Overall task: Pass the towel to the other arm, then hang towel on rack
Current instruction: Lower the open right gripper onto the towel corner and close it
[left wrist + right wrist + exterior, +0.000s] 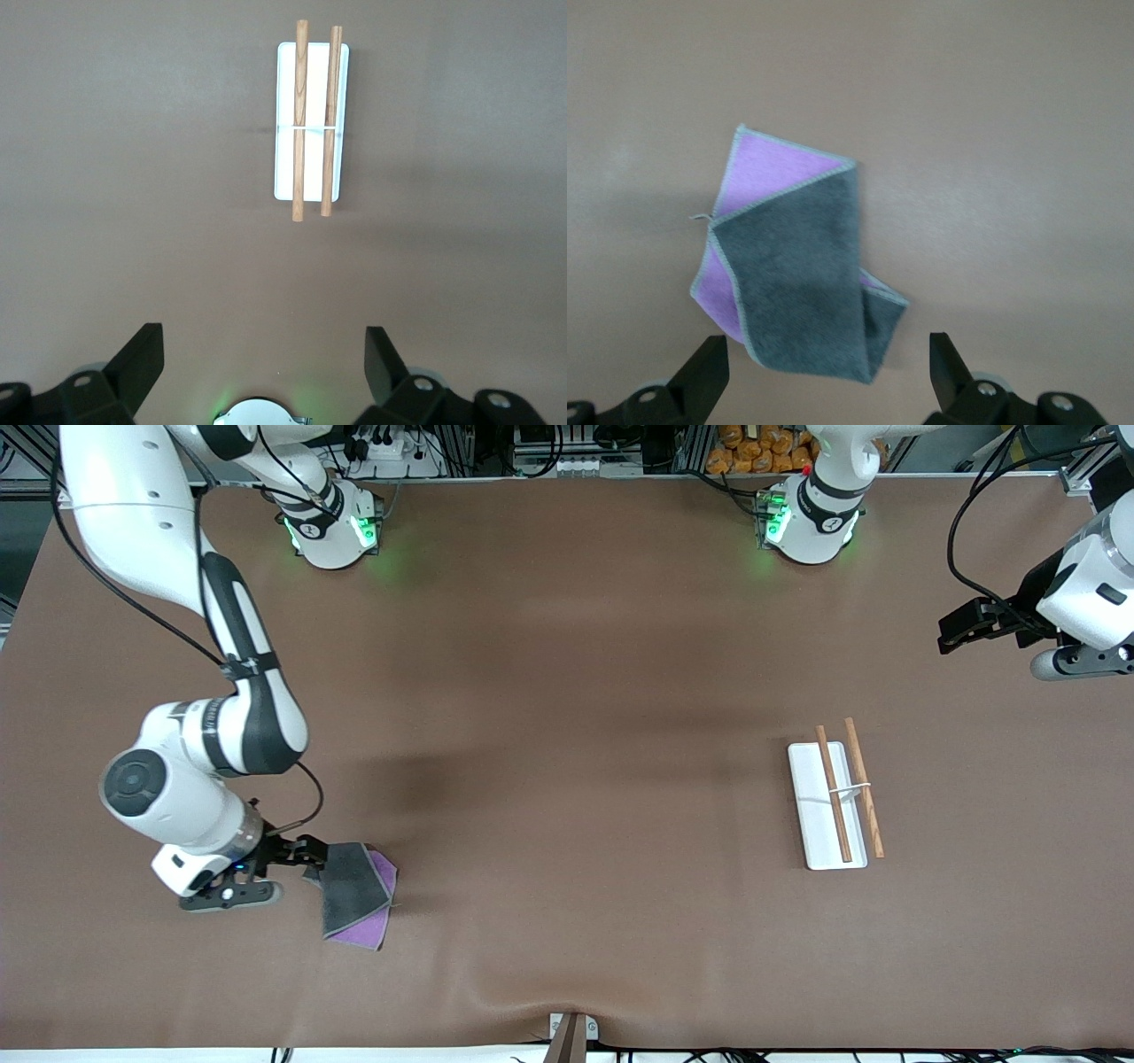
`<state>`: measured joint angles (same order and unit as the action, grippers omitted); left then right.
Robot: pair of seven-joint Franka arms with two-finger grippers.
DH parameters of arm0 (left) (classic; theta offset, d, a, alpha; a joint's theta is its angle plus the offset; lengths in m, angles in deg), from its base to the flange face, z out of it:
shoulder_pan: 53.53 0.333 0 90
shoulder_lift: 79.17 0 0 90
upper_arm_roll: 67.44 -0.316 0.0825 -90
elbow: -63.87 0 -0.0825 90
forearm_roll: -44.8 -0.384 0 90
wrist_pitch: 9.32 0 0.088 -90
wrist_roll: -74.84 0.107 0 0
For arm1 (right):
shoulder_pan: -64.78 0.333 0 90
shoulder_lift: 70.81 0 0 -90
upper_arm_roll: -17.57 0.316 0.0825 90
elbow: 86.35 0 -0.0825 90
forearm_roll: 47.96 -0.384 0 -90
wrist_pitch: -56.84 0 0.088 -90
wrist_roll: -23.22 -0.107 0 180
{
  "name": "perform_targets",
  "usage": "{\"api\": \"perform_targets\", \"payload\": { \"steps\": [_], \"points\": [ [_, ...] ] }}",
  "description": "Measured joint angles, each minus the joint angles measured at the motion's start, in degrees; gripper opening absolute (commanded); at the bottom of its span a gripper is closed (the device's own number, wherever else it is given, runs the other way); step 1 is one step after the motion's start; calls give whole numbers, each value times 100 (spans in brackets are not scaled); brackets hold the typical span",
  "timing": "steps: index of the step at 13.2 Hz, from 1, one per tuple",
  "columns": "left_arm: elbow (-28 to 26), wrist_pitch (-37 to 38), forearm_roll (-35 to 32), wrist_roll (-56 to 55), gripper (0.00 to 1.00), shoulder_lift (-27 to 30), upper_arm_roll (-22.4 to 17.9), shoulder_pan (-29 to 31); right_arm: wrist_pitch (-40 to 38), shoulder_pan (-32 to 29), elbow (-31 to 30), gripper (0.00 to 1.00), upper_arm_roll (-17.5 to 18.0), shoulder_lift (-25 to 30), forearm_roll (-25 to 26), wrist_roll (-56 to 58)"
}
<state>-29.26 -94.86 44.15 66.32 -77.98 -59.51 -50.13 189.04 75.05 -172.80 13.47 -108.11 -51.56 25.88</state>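
Observation:
The towel point(354, 890) lies folded on the brown table near the front camera, toward the right arm's end, dark grey face up with purple showing at its edges. My right gripper point(312, 861) is low at the towel's edge, open. In the right wrist view the towel point(797, 266) reaches in between the spread fingertips of the right gripper point(828, 359) and touches neither. The rack point(833, 797), a white tray with two wooden rods, stands toward the left arm's end. My left gripper point(961, 629) waits in the air, open and empty point(263, 350), with the rack point(310, 124) ahead of it.
The brown table cover point(567, 691) has a slight wrinkle at its front edge, by a small clamp point(571, 1036). Both arm bases point(332, 527) point(806, 522) stand along the edge farthest from the front camera. The right arm's wrist point(142, 779) hangs over the table beside the towel.

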Motion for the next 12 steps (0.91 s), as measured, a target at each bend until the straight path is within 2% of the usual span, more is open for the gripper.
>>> {"api": "perform_targets", "payload": {
  "steps": [8,9,10,11,12],
  "points": [
    [-130,-98,0,0,100,-158,-6,43,594,142,-7,100,-7,-809,-7,151],
    [-131,-99,0,0,100,-163,-6,43,745,128,-7,86,-27,-939,-7,165],
    [-132,-99,0,0,100,-164,-5,43,902,97,-6,61,-46,-1052,-7,244],
    [-133,-99,0,0,100,-164,-5,43,979,51,-2,10,-57,-1120,-20,354],
    [-133,-100,0,0,100,-164,-5,43,981,20,13,0,-56,-1128,-62,426]
  ]
}}
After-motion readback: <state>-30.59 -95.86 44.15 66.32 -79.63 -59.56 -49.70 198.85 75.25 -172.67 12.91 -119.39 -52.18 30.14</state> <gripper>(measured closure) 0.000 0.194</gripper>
